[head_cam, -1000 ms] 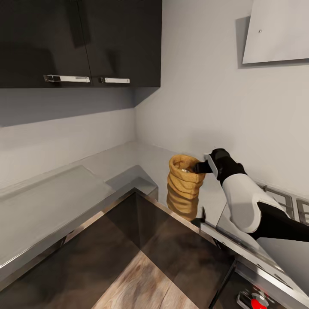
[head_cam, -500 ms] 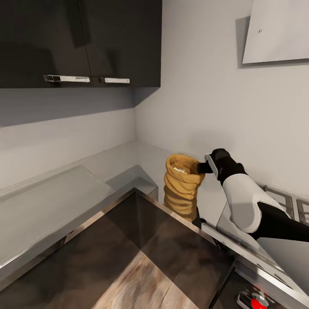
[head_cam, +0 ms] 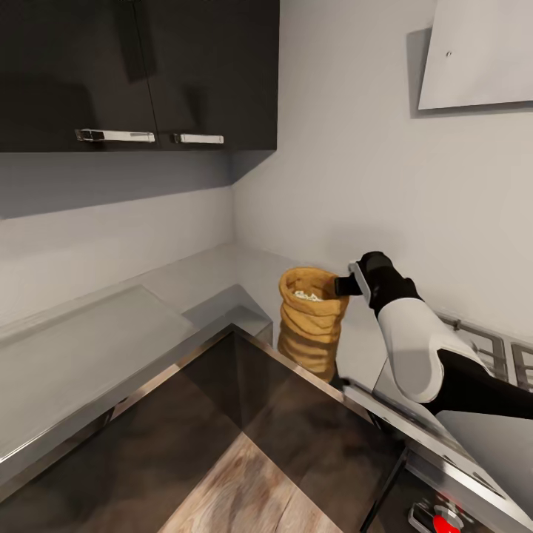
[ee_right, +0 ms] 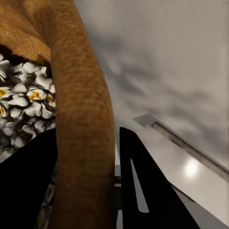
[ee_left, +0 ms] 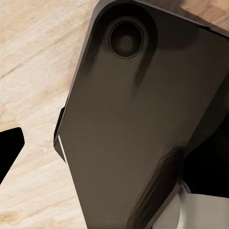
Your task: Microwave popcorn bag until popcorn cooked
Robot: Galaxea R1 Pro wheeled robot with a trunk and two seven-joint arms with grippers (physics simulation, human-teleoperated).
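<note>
A golden-brown ringed paper popcorn bag stands on the glossy grey countertop by the corner, its thick rolled rim pinched between the right gripper's black fingers, white-and-yellow popcorn visible inside, its base partly hidden

Golden-brown popcorn bag upright on grey countertop, open-topped.

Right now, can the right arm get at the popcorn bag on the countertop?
Probably yes. The right gripper is already at the popcorn bag, with one finger inside the rolled rim and one outside, seemingly gripping the rim. Nothing stands between them on the countertop.
</note>
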